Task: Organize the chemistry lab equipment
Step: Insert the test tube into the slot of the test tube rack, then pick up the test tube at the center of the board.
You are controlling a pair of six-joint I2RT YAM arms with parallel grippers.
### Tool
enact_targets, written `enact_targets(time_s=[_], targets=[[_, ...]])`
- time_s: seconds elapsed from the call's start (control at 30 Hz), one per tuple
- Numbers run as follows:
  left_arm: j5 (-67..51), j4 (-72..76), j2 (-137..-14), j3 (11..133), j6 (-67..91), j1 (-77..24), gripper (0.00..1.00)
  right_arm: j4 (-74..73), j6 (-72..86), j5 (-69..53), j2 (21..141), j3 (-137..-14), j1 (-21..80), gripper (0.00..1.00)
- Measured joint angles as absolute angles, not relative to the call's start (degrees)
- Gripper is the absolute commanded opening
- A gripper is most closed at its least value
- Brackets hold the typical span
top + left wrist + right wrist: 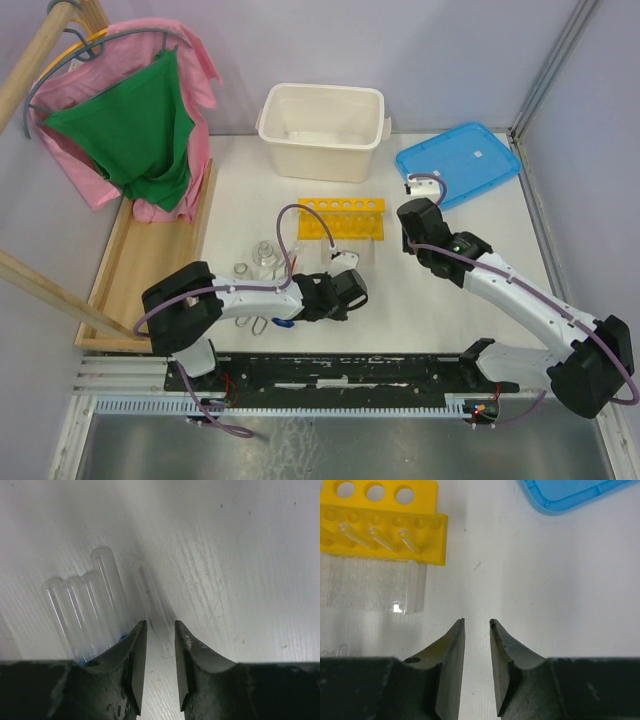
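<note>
Left claw, nearest the lens in the left wrist view: the two dark fingers stand spread with a narrow gap between them, low over the white table. The near end of a single clear tube lies on the table in that gap and runs away from the fingertips; whether the pads already touch its wall cannot be told, since the glassy plastic blurs against the surface. Just to its left a bundle of clear tubes lies side by side, touching one another, with a trace of blue at their near ends. Right claw: spread, nothing between the fingers, hovering over bare table. Ahead and to its left stands the yellow rack, with a few tubes seated in its holes and a clear dimpled plate lying against its front. The white tub and blue lid sit at the far side; small flasks stand left of the rack. The step in hand appears to be picking up the single tube for the rack. To do it well, centre the gap over the tube, keep the left finger clear of the bundle, close gently across the tube's width so that it does not roll or squirt out, and lift straight up before carrying it to an empty hole.
</note>
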State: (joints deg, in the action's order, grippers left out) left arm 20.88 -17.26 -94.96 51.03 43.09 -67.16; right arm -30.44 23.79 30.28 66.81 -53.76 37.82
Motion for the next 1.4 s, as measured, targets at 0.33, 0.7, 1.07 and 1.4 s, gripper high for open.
enact_targets(time_s=[0.33,0.7,1.07,1.4], targets=[[20.9,-17.5,-95.1,51.2,43.2,-67.3,0.03,-30.6,23.8,28.6,67.6,-53.8,37.8,0.34],[24.2,-16.3,-84.5,51.1,39.3,-71.7,0.03,-36.5,23.7,14.6,68.3,-61.8,37.8,0.36],[39.0,-7.9,-60.9,41.4,31.3,-79.3,0.03,-38.5,24.1,-12.0,69.0,-69.7,37.8,0.46],[44.9,-6.7,-56.2,38.4,27.9,-80.7,0.03,-34.2,27.0,-33.2,73.5,-70.7,37.8,0.47]])
